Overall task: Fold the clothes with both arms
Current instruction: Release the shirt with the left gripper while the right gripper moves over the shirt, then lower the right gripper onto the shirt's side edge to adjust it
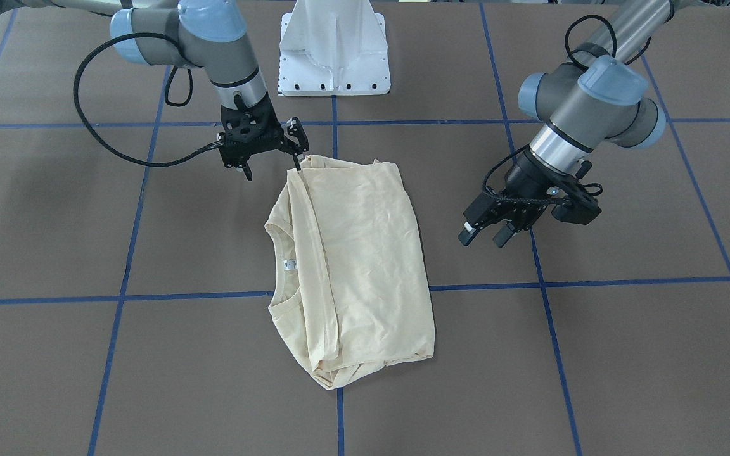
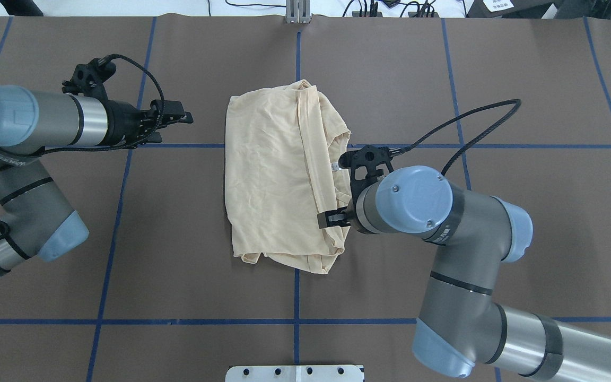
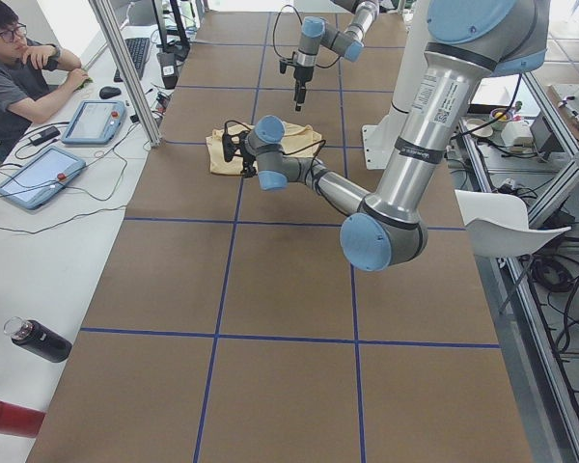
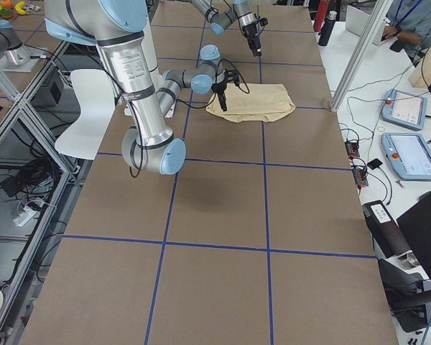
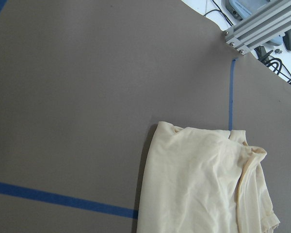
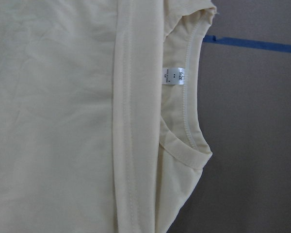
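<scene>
Thin, matt cream cloth shirt point(image 1: 365, 253) — softly creased — on a matt brown paper-like table point(image 1: 593, 380).

Folded shirt point(image 6: 63, 116), neck label point(image 6: 174, 74), blue tape point(image 6: 252, 44).

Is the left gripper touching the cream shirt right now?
No, the left gripper sits apart from the shirt, with bare brown table between them.

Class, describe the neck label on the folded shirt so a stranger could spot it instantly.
On the brown table lies a folded cream shirt. Just inside its ribbed collar sits a small white label, the only white patch on the fabric.
</scene>
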